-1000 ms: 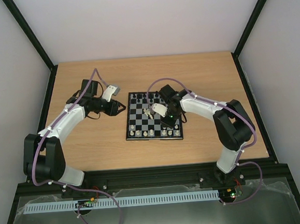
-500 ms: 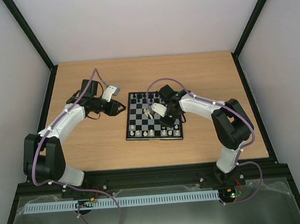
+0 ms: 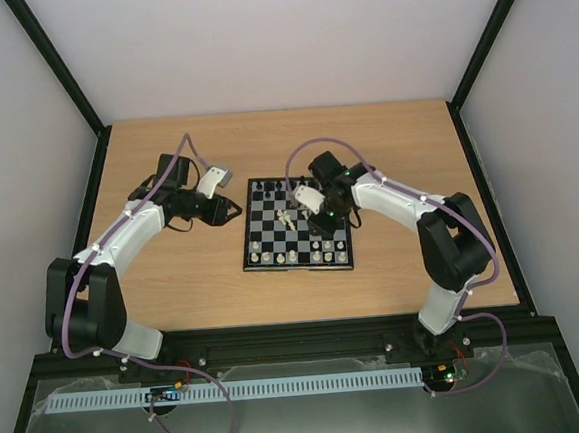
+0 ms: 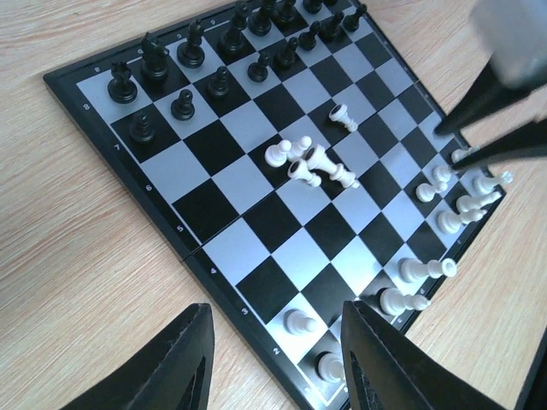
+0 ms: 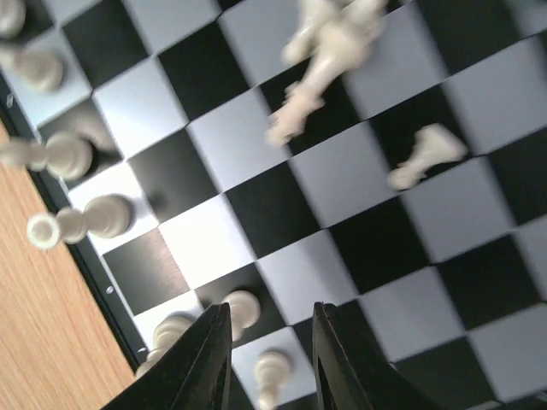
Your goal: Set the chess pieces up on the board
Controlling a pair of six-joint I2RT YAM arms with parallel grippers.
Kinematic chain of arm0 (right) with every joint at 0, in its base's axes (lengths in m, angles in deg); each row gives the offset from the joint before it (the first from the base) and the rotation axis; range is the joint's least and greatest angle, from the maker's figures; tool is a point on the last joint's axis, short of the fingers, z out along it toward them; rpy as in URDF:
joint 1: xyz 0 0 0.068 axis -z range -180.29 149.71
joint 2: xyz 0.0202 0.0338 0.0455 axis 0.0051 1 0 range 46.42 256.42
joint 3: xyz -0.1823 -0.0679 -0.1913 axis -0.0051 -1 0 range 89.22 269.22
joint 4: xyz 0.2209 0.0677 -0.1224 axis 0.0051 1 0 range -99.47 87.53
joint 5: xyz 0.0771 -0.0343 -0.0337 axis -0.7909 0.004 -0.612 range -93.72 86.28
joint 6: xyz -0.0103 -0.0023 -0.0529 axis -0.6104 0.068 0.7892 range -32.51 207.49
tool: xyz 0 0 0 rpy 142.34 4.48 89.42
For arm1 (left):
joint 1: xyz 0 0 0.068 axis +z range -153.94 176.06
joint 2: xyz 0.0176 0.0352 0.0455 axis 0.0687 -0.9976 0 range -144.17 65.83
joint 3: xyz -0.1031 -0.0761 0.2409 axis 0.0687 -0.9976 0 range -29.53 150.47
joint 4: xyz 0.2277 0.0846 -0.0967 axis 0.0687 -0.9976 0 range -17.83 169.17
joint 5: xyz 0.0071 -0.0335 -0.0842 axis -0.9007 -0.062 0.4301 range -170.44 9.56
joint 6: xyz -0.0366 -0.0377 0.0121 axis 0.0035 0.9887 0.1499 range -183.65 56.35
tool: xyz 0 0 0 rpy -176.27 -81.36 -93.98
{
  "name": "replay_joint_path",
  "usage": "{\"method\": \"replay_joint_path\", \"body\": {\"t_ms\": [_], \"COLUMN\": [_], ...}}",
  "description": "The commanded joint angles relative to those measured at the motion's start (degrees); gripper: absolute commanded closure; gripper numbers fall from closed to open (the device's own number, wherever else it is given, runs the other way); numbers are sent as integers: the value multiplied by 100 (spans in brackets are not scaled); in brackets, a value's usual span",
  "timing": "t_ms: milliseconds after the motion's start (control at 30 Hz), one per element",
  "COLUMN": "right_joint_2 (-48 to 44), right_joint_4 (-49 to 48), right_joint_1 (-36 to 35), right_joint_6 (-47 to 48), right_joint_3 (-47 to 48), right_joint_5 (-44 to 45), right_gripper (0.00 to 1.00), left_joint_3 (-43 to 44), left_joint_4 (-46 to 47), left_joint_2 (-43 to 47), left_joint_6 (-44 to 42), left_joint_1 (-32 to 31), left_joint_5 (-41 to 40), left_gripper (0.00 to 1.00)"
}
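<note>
Board (image 3: 267, 234) lies on wooden table (image 3: 195, 296); pale, perhaps fabric, walls (image 3: 275, 37) surround.

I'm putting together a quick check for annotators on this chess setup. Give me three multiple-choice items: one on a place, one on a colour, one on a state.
1. Where do the toppled white pieces lie on the board?
A. on its central squares
B. off it entirely
C. on a corner square

2. What colour are the far-row pieces, which stand along the board edge farthest from the arm bases?
A. cream-white
B. black
C. red

3. How is the left gripper?
A. shut on a pawn
B. shut, empty
C. open, empty

Answers:
1 A: the toppled white pieces are heaped mid-board.
2 B: the far-row pieces are all black.
3 C: the left wrist view shows a wide gap between its fingers with nothing in it.
</note>
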Motion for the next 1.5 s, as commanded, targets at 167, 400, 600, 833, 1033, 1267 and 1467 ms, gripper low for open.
{"method": "replay_joint_path", "body": {"t_ms": [167,400,600,833,1033,1267,1467], "right_joint_2": [32,-222,-704,-729,-101,890,1725], "right_joint_4": [223,348,263,58,103,384,788], "right_joint_1": [813,1365,1469,1456,1244,817,632], "right_joint_6": [-984,-1049,-1025,-1014,-1034,-776,-526], "right_joint_3": [680,583,55,-149,546,1615,2369], "right_joint_5": [-296,-629,-676,-841,-903,-897,-971], "right_gripper": [73,73,73,70,69,72,73], "left_joint_3": [479,1189,2371,2391,1360,464,64], "left_joint_4": [-741,-1031,-1433,-944,-842,-999,-749], "left_joint_2": [-155,-617,-1689,-1681,-768,81,453], "left_joint_6": [-1810,-4156,-4572,-3363,-3134,-3134,-2802], "left_joint_1": [-517,-1136,-1495,-1455,-1402,-1141,-966], "left_joint_5": [-461,-755,-706,-292,-416,-472,-405], "left_gripper": [58,57,57,55,54,54,54]}}
